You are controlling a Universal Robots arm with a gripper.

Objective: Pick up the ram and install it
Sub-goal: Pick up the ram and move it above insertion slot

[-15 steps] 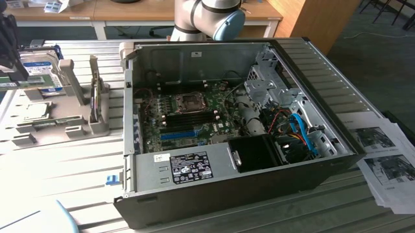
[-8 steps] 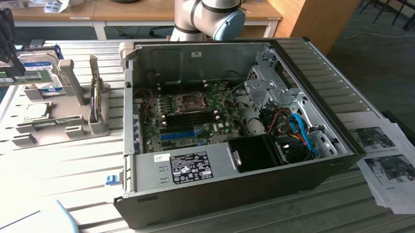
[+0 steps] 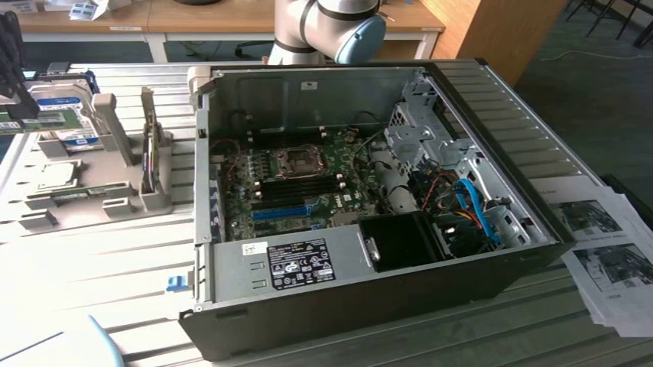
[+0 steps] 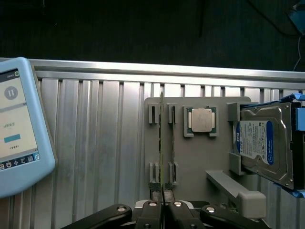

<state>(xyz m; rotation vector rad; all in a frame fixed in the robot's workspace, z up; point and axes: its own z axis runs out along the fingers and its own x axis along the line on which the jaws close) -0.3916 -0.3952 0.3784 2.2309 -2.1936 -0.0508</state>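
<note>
The ram [image 4: 162,143] is a thin green board seen edge-on, reaching out from between my fingers over the grey parts holder [image 4: 200,162]. My gripper [image 4: 162,202] is shut on its near end. In the exterior view the gripper [image 3: 11,73] is a dark shape at the far left edge, with the green ram [image 3: 46,120] below it, in front of the hard drive. The open computer case [image 3: 368,191] lies well to the exterior view's right, with the motherboard's dark memory slots [image 3: 296,186] facing up.
The holder also carries a silver hard drive [image 4: 264,143], a processor chip [image 4: 201,119] and a second thin stick [image 4: 172,138] in its slots. A light blue teach pendant [image 4: 19,129] lies beside it on the ribbed metal table. Printed papers [image 3: 602,245] lie right of the case.
</note>
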